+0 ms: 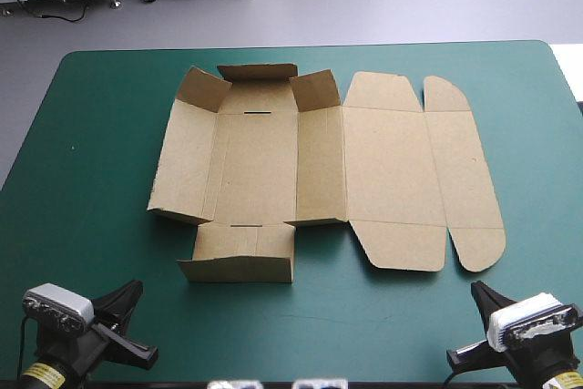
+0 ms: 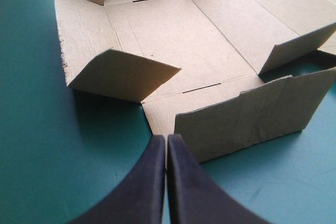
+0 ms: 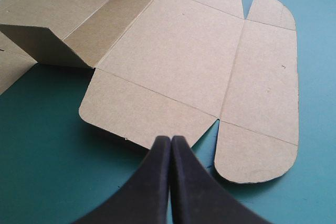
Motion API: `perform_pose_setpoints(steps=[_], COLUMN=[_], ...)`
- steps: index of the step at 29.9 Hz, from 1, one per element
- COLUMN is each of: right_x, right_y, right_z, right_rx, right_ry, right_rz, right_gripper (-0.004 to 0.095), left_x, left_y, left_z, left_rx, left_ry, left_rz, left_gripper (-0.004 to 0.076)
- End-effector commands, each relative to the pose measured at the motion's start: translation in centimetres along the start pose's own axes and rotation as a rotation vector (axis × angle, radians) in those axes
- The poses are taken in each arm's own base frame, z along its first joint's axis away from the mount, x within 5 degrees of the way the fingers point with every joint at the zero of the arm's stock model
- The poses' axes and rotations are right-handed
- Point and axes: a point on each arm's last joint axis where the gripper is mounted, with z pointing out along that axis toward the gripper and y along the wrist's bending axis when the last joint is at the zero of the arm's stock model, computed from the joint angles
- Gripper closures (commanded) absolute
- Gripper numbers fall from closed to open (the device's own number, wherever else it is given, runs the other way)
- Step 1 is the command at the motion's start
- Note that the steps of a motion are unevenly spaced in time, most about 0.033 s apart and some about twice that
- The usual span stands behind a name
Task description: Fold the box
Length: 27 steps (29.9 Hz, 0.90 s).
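Here, box (image 1: 273, 157) just ahead of left pincer (image 2: 167, 139), right pincer (image 3: 170, 140), both closed

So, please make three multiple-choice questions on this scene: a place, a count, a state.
1. The box lies: A. in the middle of the table; B. hanging over the left edge; C. at the far edge.
2. Slots cut in the box: A. none; B. two; C. five.
3. The left gripper is: A. shut; B. wide open; C. holding the box.
Answers: 1 A, bare table shows all round it; 2 B, one slot by the far fold, one by the near; 3 A, its fingers meet in one arch.
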Motion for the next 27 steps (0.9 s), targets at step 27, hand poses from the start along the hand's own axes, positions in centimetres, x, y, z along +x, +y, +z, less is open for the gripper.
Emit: perform_pose_setpoints(steps=[27], right_x=[-1.18], right_y=[-0.24], right_z=[-0.15], right_rx=[0.016], right_ry=[-0.064], right_rz=[0.009], right_gripper=[0.0933], left_x=[-1.36], left_y=[-0.7], left_z=[-0.11], left_rx=[0.084], left_ry=[-0.083], left_rz=[-0.137], left_gripper=[0.0729])
